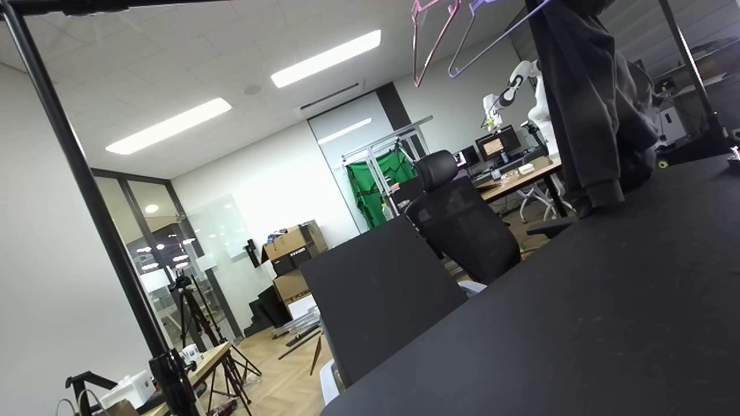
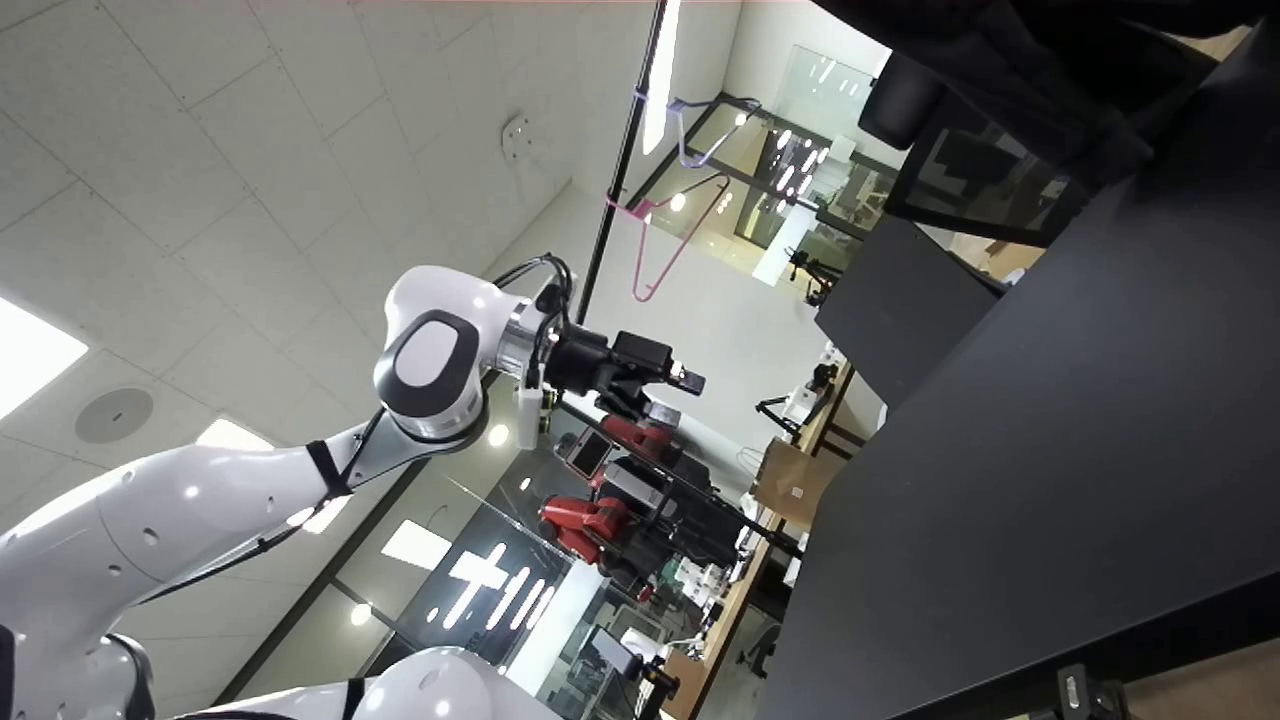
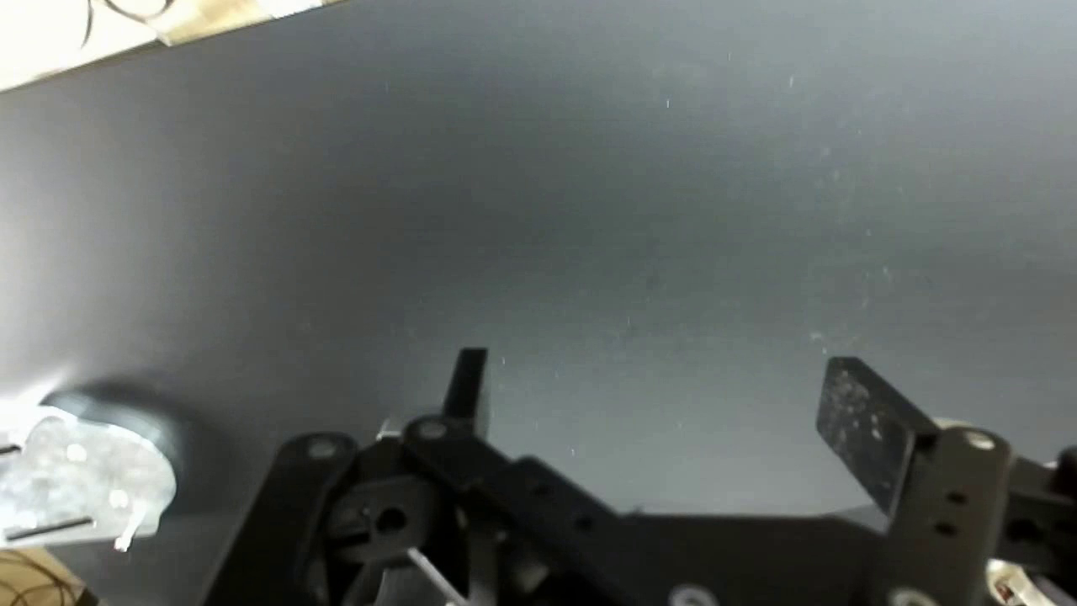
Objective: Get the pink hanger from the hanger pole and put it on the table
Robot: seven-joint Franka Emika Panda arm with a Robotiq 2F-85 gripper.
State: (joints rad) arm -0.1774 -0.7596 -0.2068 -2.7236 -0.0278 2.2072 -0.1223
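Observation:
The pink hanger (image 2: 641,212) hangs from the black hanger pole (image 2: 628,130) above the table's level. Its lower part also shows at the top of an exterior view (image 1: 414,46), with its hook cut off. My gripper (image 2: 676,398) is apart from the hanger and lower in the room. In the wrist view the gripper (image 3: 656,370) has its fingers wide apart with nothing between them. The black table (image 2: 1000,430) lies below; its surface (image 3: 589,210) fills most of the wrist view, and it also shows in an exterior view (image 1: 549,335).
A lilac hanger (image 2: 683,137) hangs beside the pink one. A black upright post (image 1: 87,185) supports the pole frame. A dark garment (image 1: 595,104) is at the table's edge, near an upright black panel (image 1: 381,289). A shiny grey piece (image 3: 92,480) is at the wrist view's left.

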